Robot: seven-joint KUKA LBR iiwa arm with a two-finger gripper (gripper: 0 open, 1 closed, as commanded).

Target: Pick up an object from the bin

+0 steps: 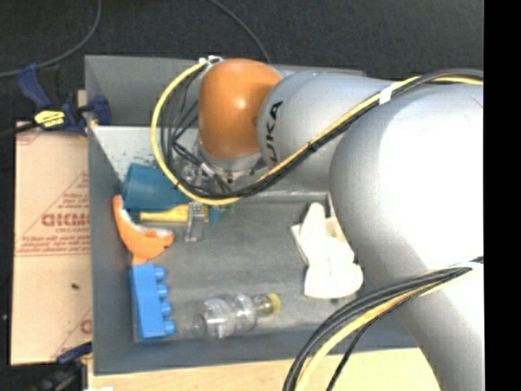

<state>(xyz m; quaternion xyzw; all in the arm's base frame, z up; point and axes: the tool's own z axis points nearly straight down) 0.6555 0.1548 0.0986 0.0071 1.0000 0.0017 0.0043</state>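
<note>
matt grey metal bin (pixel 110 218), glossy blue plastic brick (pixel 151 300)

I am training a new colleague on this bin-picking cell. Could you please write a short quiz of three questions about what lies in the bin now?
1. True or false: the blue building block lies in the right half of the bin.
2. What lies along the view's lower wall, just right of the block? A) a clear bottle with a yellow cap B) a red ball C) a green spoon
3. Name the three things nearest to the gripper.

Key: 1. False, it is at the lower left. 2. A. 3. The teal cup, the yellow piece and the orange curved piece.
</note>
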